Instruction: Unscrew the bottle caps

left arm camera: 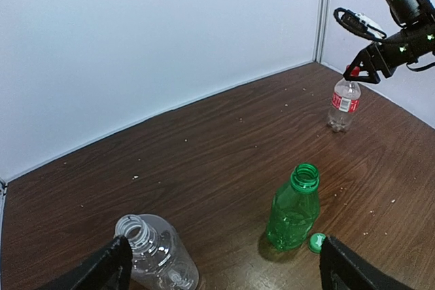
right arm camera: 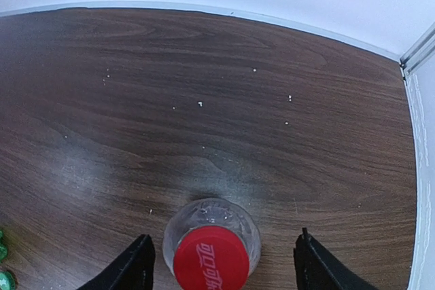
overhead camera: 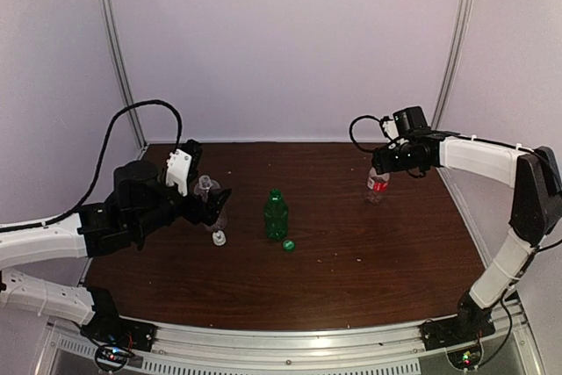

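My right gripper (right arm camera: 224, 264) hangs open over the small red-labelled bottle (overhead camera: 378, 187). Its fingers (right arm camera: 138, 263) stand either side of the red cap (right arm camera: 211, 260) with a gap on both sides. The green bottle (overhead camera: 276, 214) stands mid-table with a bare neck, and its green cap (overhead camera: 288, 245) lies beside it. The clear bottle (left arm camera: 155, 257) also has a bare neck and stands just inside one finger of my open left gripper (left arm camera: 228, 271). A white cap (overhead camera: 219, 237) lies on the table close to it.
The brown table (overhead camera: 351, 261) is boxed in by white walls on three sides, with metal posts (overhead camera: 457, 32) in the back corners. The right wall runs close to the red-labelled bottle. Small crumbs dot the wood.
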